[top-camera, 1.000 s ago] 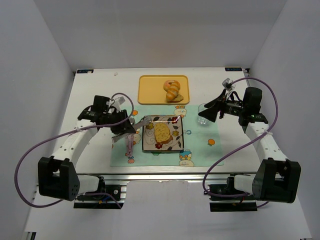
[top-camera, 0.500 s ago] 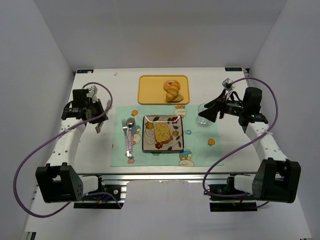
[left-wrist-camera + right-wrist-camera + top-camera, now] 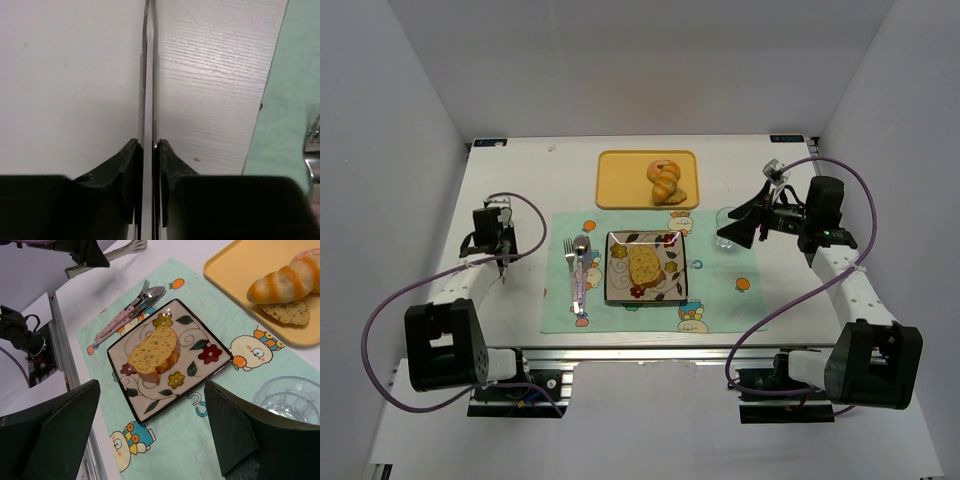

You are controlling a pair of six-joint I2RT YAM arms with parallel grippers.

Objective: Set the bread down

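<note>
The bread (image 3: 643, 265) is a tan-yellow speckled slice with a brown crust. It lies on the square flowered plate (image 3: 672, 290) in the middle of the green placemat, and it also shows in the right wrist view (image 3: 154, 354). My left gripper (image 3: 503, 243) is over the bare table left of the placemat, well away from the plate. It is shut on metal tongs (image 3: 154, 75), whose two blades run forward between its jaws (image 3: 148, 142). My right gripper (image 3: 735, 230) is open and empty beside a glass, right of the plate (image 3: 150, 432).
A yellow tray (image 3: 620, 185) at the back holds a croissant (image 3: 665, 180) and a small bread chunk (image 3: 286, 312). A clear glass (image 3: 725, 228) stands under the right gripper. A fork and spoon (image 3: 577, 270) lie on the mat left of the plate.
My left arm has drawn back leftward with the tongs, from the plate's left edge to the bare table beyond the placemat. The bread stays on the plate. The right arm has barely moved.
</note>
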